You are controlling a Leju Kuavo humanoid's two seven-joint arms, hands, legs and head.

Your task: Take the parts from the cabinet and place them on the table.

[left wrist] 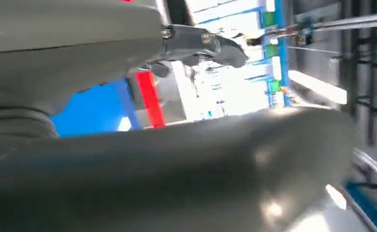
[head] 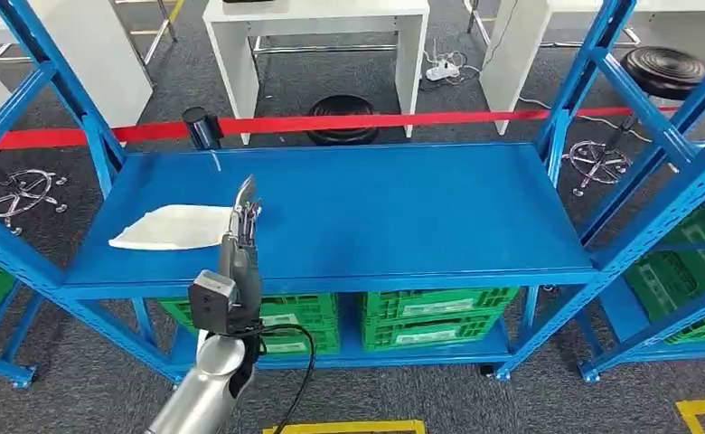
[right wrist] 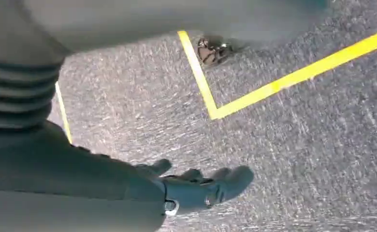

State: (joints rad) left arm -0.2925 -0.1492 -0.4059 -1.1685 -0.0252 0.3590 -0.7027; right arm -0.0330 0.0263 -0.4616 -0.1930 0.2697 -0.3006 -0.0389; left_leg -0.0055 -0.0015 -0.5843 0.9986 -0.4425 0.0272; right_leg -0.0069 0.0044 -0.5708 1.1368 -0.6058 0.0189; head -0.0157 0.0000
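White bag (head: 175, 227) with the parts lies flat on the blue shelf (head: 376, 208), near its left end. I see my left hand (head: 243, 224) right beside the bag, fingers straight and holding nothing. My right hand (right wrist: 196, 186) hangs over the grey floor (right wrist: 297, 145), loose and holding nothing.

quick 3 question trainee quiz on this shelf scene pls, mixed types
1. True or false: the white bag lies on the blue shelf.
2. Which hand reaches over the shelf beside the bag? A) left B) right
3. Fill in: the right hand hangs over grey floor marked with ___ tape.

Key:
1. True.
2. A, the left hand, fingers extended at the bag's near edge; a grip can't be confirmed.
3. Yellow; that hand holds nothing, fingers apart.
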